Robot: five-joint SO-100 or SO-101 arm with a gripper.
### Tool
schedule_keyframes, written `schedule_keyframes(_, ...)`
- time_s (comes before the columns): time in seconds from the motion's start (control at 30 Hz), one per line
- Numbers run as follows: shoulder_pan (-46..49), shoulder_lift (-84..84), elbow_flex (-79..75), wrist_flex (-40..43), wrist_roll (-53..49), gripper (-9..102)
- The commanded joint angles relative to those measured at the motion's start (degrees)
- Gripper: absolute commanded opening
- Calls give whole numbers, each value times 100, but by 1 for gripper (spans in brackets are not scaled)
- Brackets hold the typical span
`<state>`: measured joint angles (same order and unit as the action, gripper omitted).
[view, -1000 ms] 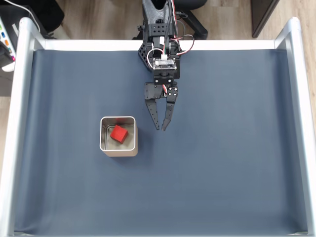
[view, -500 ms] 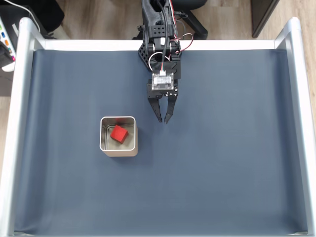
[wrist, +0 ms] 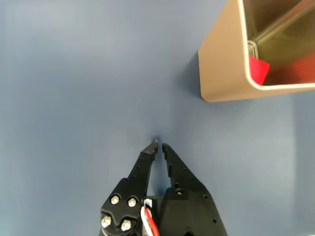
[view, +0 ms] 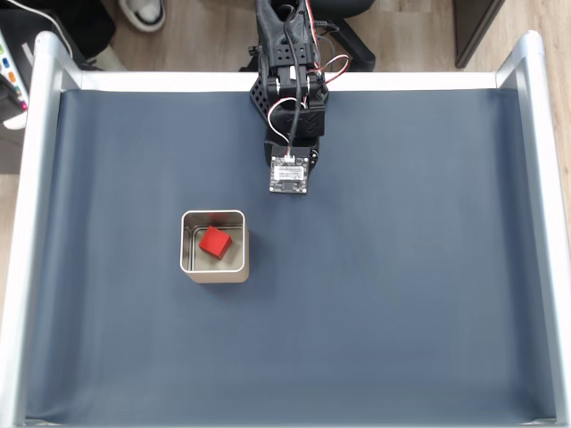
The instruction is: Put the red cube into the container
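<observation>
on blue mat [view: 401, 294], red cube [view: 215, 241] in container [view: 214, 272], fingers [wrist: 167, 150] shut beside it.

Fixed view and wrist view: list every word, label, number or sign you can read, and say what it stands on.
None can be read.
The small board on the arm bears marks too small to read.
The tin, cube and mat are plain.

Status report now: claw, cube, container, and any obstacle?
Claw shut, empty, above the mat. Small red cube lying inside the square silver metal tin. Nothing in the way.
</observation>
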<state>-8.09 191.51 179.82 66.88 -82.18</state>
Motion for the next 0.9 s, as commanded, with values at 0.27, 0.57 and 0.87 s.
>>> schedule_keyframes(0.27,53,70,-53,677,0,0)
schedule_keyframes(0.57,0,70,-53,703,-211,1)
schedule_keyframes(0.87,0,70,-53,703,-220,1)
